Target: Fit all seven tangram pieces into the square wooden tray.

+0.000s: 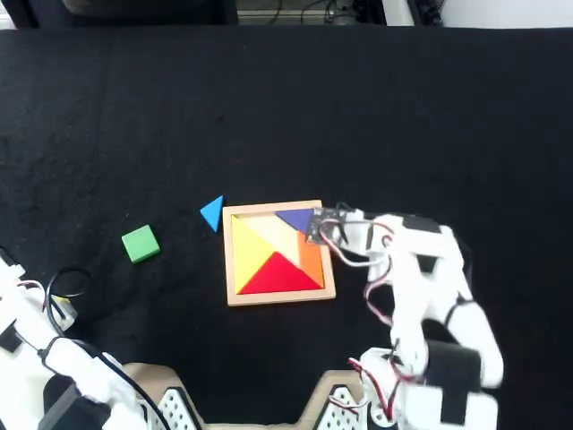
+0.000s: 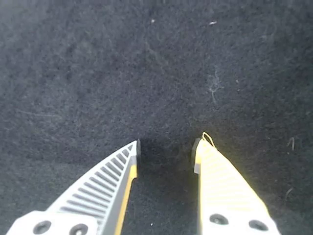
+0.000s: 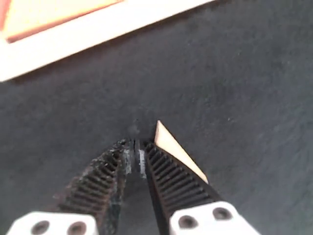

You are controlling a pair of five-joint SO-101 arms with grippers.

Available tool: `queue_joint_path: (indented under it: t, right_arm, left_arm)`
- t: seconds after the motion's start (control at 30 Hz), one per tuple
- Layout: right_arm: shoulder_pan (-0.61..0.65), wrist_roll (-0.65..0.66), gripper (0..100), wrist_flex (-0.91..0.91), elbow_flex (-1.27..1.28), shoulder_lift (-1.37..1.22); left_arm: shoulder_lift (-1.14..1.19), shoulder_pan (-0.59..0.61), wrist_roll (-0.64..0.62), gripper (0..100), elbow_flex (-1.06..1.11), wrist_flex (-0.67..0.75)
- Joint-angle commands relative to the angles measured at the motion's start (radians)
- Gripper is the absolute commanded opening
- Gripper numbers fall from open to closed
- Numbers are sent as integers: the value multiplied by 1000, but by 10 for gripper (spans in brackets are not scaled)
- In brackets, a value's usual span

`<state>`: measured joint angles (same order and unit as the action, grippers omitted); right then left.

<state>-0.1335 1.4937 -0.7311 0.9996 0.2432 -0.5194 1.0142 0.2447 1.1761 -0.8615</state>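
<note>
Square wooden tray (image 1: 277, 299), mid-table: apparently four pieces seated. Left to place: green square block (image 1: 141, 243); small blue triangle (image 1: 212, 213), just beside tray's far left corner; wood-coloured triangle, beside right gripper. Right gripper (image 3: 136, 147): closed, nothing held, at tray's far right corner. Left gripper (image 2: 166, 147): open over black cloth (image 2: 98, 73).

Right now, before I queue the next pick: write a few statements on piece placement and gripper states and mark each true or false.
1. The green square lies in the tray. False: it lies on the black cloth, left of the tray.
2. The left gripper is open with nothing in it. True.
3. The right gripper is wide open. False: it is shut, close to the tray's rim.
4. The red triangle sits in the tray. True.
5. The blue triangle sits in the tray. False: it lies outside, by a tray corner.
</note>
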Motion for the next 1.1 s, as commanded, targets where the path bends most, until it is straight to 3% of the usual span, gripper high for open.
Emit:
queue_joint_path:
  t: [0.0,0.3,0.5,0.8,0.9,1.07]
  right_arm:
    - [77,-95,11,11,-154,-91]
    - [157,-247,11,20,-349,-231]
    - [152,-267,11,75,-383,-303]
    - [87,-265,11,-20,-378,-101]
    - [14,-230,11,-81,-366,-25]
    - [-166,-2,11,-29,-240,7]
  left_arm:
    - [-12,-18,-14,202,2,12]
    - [-12,-18,-12,202,2,12]
    - [-12,-18,-12,202,2,12]
    - [-12,-18,-12,202,2,12]
    - [-12,-18,-12,202,2,12]
    - [-12,-18,-11,202,2,12]
